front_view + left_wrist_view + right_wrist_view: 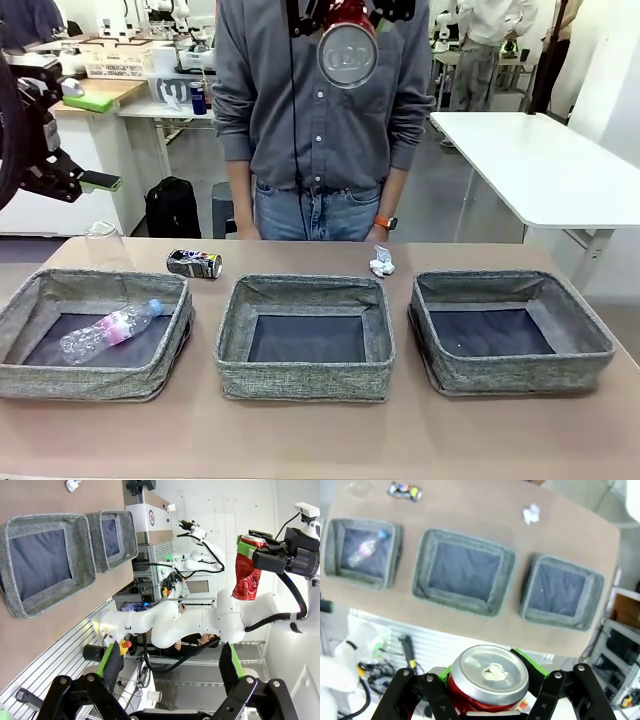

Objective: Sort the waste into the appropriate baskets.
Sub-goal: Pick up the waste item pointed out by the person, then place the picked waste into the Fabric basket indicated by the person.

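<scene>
On the table (300,440) sit three baskets (305,383), one dark can (194,263), one wad (382,263).

Three grey woven-fabric bins (305,382) abreast along brown table's (320,440) near edge. In leftmost bin (90,383): clear plastic bottle with pink label (110,330). Behind it, toward far edge: dark printed can (194,263), clear plastic cup (103,243) further left. Behind middle-right gap: crumpled white paper wad (382,263).

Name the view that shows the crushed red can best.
Left wrist view: the crushed red can shows side-on, full length, held between the jaws of the right gripper. Right wrist view gives its silver end close up; front view, a round end at the top.
</scene>
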Motion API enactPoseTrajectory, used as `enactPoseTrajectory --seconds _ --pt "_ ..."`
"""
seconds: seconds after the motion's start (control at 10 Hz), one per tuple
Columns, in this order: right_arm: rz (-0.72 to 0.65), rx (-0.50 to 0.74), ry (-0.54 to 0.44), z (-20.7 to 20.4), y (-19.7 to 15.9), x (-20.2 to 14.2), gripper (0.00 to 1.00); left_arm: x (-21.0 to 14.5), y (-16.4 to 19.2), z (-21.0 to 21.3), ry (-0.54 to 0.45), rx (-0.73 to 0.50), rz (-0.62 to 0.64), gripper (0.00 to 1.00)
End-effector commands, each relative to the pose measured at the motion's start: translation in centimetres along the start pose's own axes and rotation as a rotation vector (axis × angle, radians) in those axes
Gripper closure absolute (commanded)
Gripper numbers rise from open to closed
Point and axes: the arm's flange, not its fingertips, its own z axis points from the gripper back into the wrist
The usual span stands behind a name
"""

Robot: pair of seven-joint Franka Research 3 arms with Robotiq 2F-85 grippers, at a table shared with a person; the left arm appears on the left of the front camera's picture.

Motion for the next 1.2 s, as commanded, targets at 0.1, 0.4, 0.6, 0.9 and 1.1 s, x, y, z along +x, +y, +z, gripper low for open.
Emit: enactPoseTrajectory --seconds 0.1,0.4,0.6,0.9,1.1 --pt "0.001 0.009 -0.011 0.05 0.22 -0.04 0.63 -0.08 -0.46 0.11 0.002 0.001 0.01 0.0" --pt "0.001 0.009 -0.011 0.05 0.22 -0.04 0.63 -0.08 -0.46 0.11 0.002 0.001 0.01 0.0" --pt "0.001 0.009 -0.011 0.05 0.22 -0.04 0.63 -0.08 -0.46 0.11 0.002 0.001 0.01 0.0" --pt "0.001 0.009 -0.011 0.05 0.22 -0.04 0.63 -0.08 -0.46 0.11 0.002 0.001 0.01 0.0" --pt "0.001 0.009 -0.011 0.05 0.22 -0.04 0.63 -0.08 -0.46 0.11 0.002 0.001 0.01 0.0"
